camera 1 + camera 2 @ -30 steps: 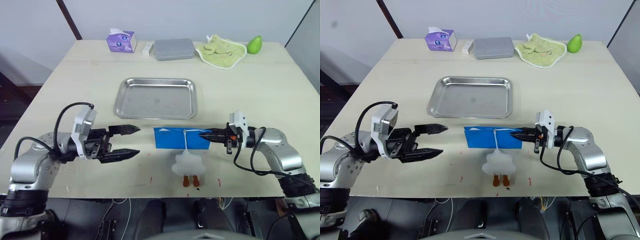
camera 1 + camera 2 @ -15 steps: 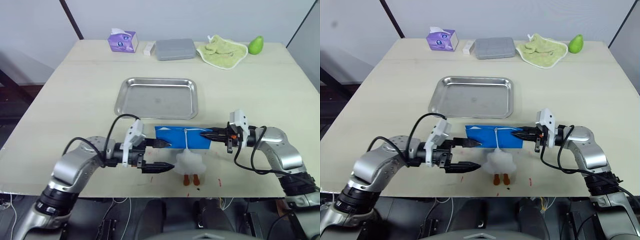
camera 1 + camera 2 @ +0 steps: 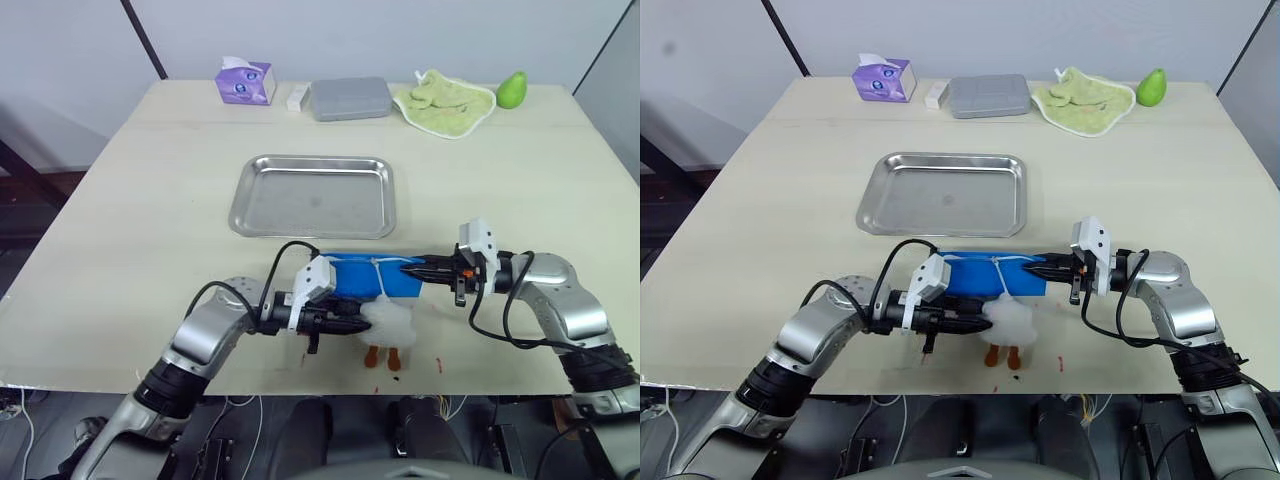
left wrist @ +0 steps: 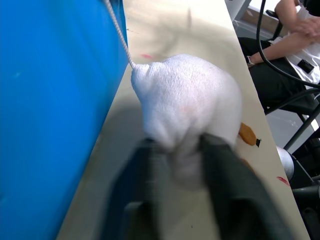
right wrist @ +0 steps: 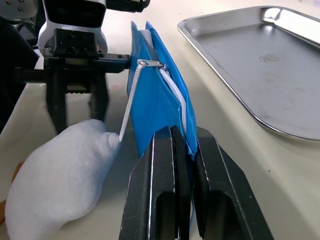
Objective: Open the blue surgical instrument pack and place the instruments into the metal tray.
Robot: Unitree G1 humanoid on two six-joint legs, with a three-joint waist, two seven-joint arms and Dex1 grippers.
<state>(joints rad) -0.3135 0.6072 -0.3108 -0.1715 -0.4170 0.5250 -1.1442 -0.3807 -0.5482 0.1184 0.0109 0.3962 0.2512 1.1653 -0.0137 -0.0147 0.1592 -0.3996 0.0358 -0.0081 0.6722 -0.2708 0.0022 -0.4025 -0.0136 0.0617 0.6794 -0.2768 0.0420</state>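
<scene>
The blue surgical instrument pack [image 3: 350, 274] stands on its edge near the table's front edge, just in front of the empty metal tray [image 3: 312, 200]. A white cord runs from its zipper pull [image 5: 150, 64] to a white plush charm [image 3: 390, 318] with orange feet. My left gripper [image 3: 360, 323] is closing on that plush charm [image 4: 185, 100], its fingers [image 4: 220, 165] squeezing it from both sides. My right gripper [image 3: 414, 268] is shut on the pack's right edge [image 5: 165, 107]. The instruments are hidden inside the pack.
Along the far edge stand a purple tissue box [image 3: 243, 82], a small white block [image 3: 296, 97], a grey lidded box [image 3: 348, 98], a green cloth [image 3: 443, 100] and a green fruit [image 3: 510, 89]. A seated person [image 4: 300, 30] is beyond the table's front.
My left arm has swung right across the table's front to the plush charm, and its gripper has gone from wide open to partly open, closing on it. The right arm has not moved.
</scene>
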